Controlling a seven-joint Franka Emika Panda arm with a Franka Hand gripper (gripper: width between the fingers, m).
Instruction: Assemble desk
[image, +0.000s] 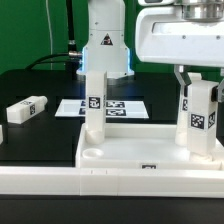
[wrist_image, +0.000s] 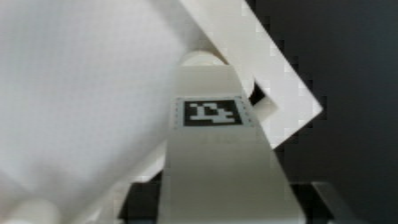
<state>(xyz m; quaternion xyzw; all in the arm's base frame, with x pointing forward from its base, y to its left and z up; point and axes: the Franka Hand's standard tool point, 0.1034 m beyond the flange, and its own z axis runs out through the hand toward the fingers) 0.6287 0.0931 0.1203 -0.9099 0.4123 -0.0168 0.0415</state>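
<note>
The long white rail (image: 35, 182) lies nearest, across the front of the black table (image: 40, 140). Just behind it, touching or nearly so, sits the desk's tabletop (image: 135, 150), a white tray with a raised rim, filling the middle and the exterior view's right. The Panda arm's base (image: 105, 45) stands at the back, and its white wrist housing reaches in from the upper right. The marker board (image: 125, 106) lies flat between the base and the tabletop.

The standing leg (image: 93, 122) is upright in the tabletop's far corner on the exterior view's left, its tag facing the camera. The gripper (image: 197, 92) is clasped on the gripped leg (image: 198, 128), with one finger on each side of its top. This leg is upright at the tabletop's corner on the exterior view's right; whether it is seated in the socket cannot be told. The wrist view shows the same leg (wrist_image: 217, 165) and its square tag (wrist_image: 210, 110). The loose leg (image: 25, 108) lies on its side on the table, well apart on the left.
</note>
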